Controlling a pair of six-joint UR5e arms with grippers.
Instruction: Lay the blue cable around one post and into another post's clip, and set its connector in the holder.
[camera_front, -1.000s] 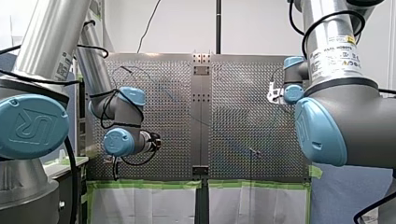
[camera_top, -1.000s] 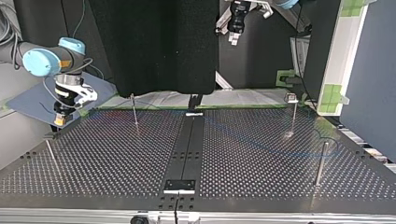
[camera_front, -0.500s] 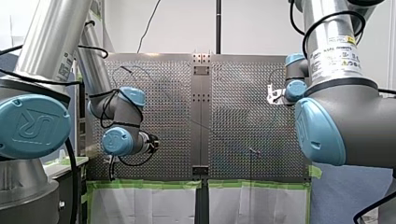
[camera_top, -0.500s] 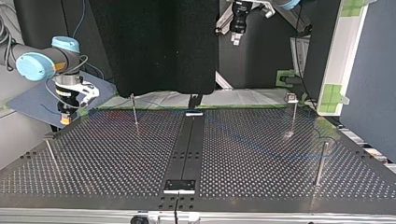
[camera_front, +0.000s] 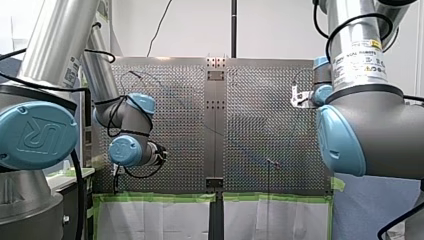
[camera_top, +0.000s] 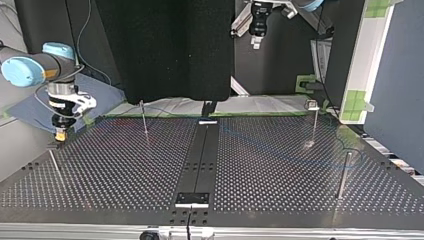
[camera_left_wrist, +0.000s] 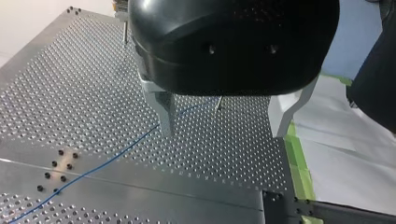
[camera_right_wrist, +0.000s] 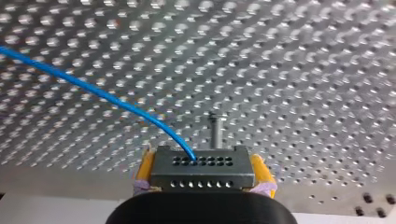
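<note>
Drifting toward the counter's (camera_top: 280, 165) corner, my right pincer (camera_top: 60, 134) is gripping the connector (camera_right_wrist: 202, 168), its blue cable (camera_right_wrist: 107, 99) risking snagging a post (camera_top: 54, 166), while my left pincer (camera_left_wrist: 222, 126) is hanging open, empty.

Perforated metal table (camera_top: 100, 170), dark centre strip (camera_top: 200, 160), green tape (camera_front: 155, 197) along its edge, black panel (camera_top: 175, 50) behind

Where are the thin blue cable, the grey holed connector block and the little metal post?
thin blue cable (camera_right_wrist: 100, 94), right wrist view, mid-length of its curve.
grey holed connector block (camera_right_wrist: 203, 173), right wrist view, middle of its face.
little metal post (camera_right_wrist: 215, 130), right wrist view, its shaft.
</note>
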